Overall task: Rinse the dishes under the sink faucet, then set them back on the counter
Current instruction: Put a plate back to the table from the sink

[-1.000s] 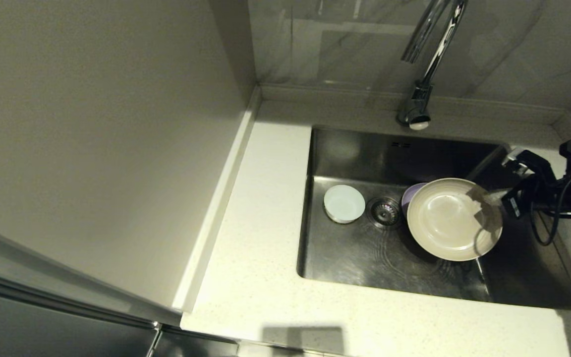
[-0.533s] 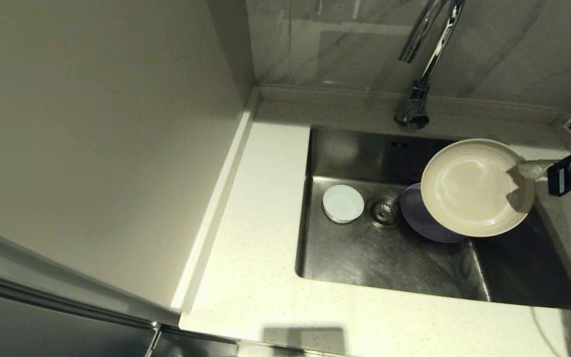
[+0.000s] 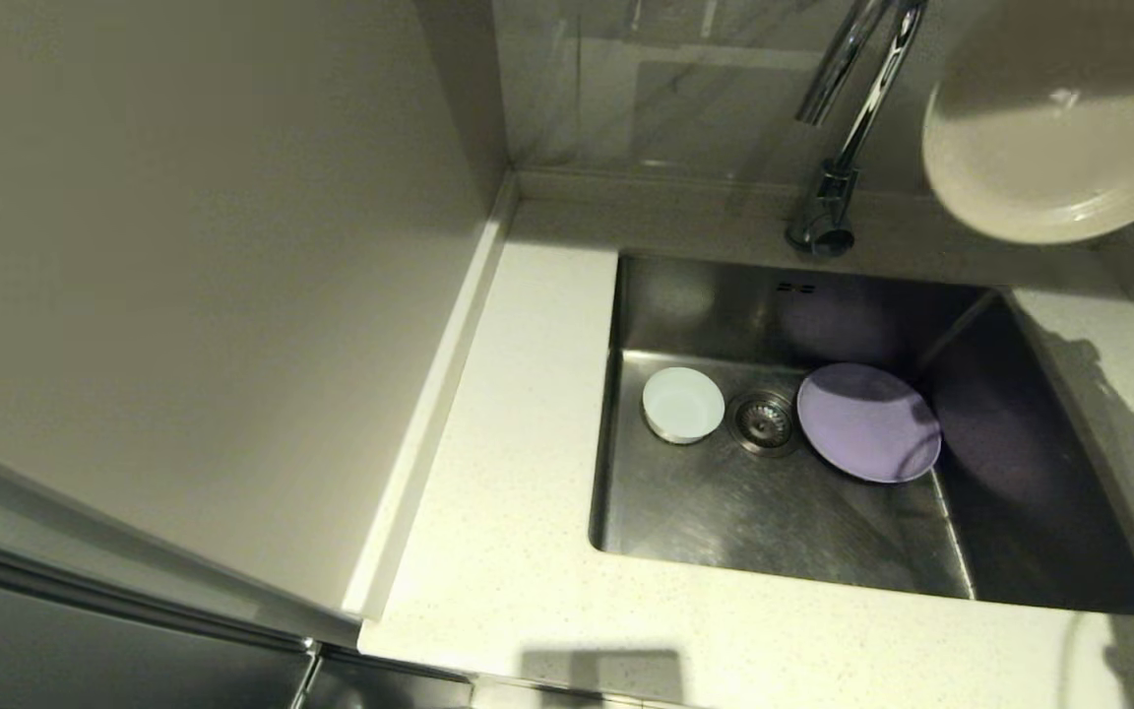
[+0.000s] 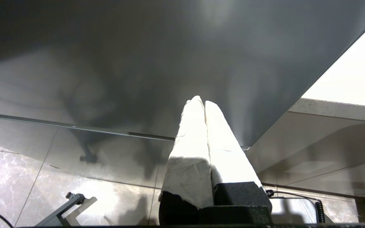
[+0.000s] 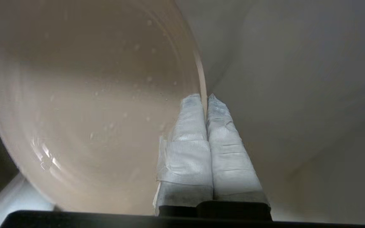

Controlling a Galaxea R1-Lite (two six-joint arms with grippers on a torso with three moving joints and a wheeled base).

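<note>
A beige plate [image 3: 1054, 128] hangs high at the back right, beside the chrome faucet [image 3: 843, 128] and well above the steel sink [image 3: 695, 522]. My right gripper [image 5: 205, 98] is shut on the rim of this beige plate [image 5: 84, 95], which carries water drops; in the head view the gripper itself lies outside the picture. On the sink floor rest a lilac plate [image 3: 869, 422] and a small white bowl [image 3: 683, 404], one on either side of the drain. My left gripper [image 4: 200, 102] is shut and holds nothing, parked low, away from the sink.
The speckled off-white counter [image 3: 518, 414] runs left of and in front of the sink, with a raised rim against the wall. A drain strainer [image 3: 762, 420] sits between bowl and lilac plate. Grey tile stands behind the faucet.
My right gripper has lifted the beige plate out of the sink, up and to the back right, uncovering the lilac plate beneath. The bowl has not moved.
</note>
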